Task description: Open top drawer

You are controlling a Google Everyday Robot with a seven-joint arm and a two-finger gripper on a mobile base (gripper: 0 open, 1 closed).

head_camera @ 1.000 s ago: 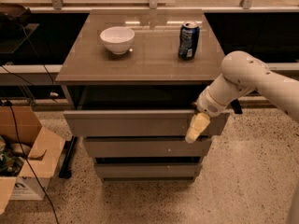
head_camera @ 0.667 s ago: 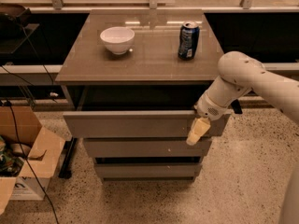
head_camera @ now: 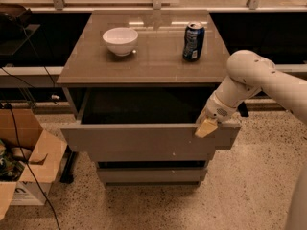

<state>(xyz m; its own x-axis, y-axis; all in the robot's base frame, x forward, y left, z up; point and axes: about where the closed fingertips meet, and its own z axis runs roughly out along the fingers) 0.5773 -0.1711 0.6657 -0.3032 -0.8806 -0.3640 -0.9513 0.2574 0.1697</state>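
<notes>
The top drawer [head_camera: 144,140] of the grey-brown cabinet stands pulled out, its flat grey front well forward of the two lower fronts and its dark interior showing. My gripper [head_camera: 207,127] is at the drawer front's upper right edge, with a yellowish fingertip [head_camera: 206,128] lying over the top rim. The white arm reaches in from the right.
A white bowl [head_camera: 120,40] and a blue drink can [head_camera: 193,41] stand on the cabinet top [head_camera: 148,61]. An open cardboard box [head_camera: 21,159] with clutter sits on the floor at left, with black cables beside it. Speckled floor lies in front and to the right.
The top drawer has slid further out toward the camera, and my gripper has moved with its right edge.
</notes>
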